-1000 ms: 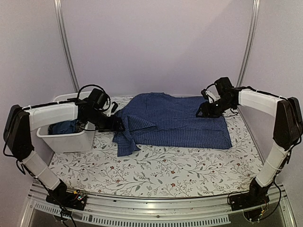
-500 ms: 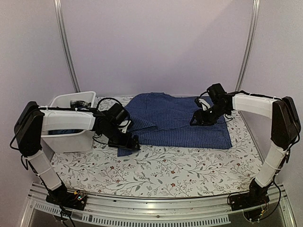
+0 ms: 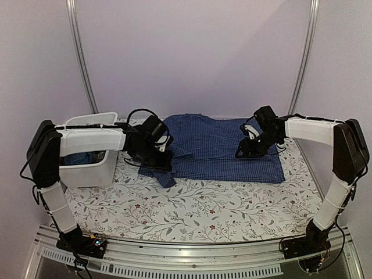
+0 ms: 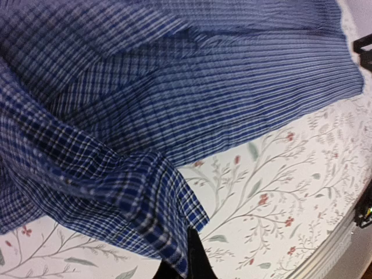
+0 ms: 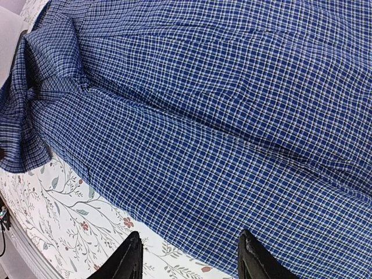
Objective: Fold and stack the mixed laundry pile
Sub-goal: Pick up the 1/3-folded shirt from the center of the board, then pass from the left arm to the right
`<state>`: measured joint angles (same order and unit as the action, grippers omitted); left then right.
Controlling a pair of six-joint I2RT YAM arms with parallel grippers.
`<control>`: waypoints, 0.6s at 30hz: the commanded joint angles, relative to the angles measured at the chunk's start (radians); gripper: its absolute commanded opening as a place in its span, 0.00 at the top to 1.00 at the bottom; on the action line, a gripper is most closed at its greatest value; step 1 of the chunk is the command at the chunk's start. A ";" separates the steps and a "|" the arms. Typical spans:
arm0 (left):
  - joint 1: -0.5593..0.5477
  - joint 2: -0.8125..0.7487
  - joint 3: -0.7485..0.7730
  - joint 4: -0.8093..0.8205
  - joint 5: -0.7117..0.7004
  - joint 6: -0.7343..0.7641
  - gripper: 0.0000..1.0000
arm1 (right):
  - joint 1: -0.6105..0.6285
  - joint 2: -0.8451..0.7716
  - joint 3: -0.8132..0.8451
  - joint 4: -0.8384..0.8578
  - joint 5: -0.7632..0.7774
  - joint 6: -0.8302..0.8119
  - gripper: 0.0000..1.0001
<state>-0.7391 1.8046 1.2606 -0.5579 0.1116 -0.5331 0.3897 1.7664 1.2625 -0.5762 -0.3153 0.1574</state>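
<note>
Frame centre: checked shirt (image 3: 221,148), light, limp, likely slides and creases easily. Best hold: cuff, hem corners. Left fingers (image 4: 192,263) apparently pinching sleeve edge; right fingers (image 5: 131,260) spread, empty, above hem.

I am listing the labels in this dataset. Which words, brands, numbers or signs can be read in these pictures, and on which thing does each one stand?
None: no text can be read in any view.
Checked shirt: only the check pattern, no label in sight.
White tub: plain wall, no print visible.
Tablecloth: flowers and leaves only.
</note>
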 commanded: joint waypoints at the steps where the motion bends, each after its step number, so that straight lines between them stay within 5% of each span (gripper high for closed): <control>1: 0.007 -0.066 0.137 0.128 0.168 0.087 1.00 | -0.008 -0.031 -0.009 -0.005 0.031 -0.018 0.46; 6: 0.047 0.006 0.273 0.266 0.309 0.071 1.00 | -0.038 -0.044 -0.003 -0.004 0.013 -0.022 0.46; 18: 0.169 0.320 0.563 0.585 0.384 -0.121 0.99 | -0.056 -0.025 0.102 0.063 -0.131 -0.044 0.44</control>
<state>-0.6128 2.0602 1.7748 -0.1192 0.4473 -0.5716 0.3332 1.7508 1.2865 -0.5755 -0.3546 0.1329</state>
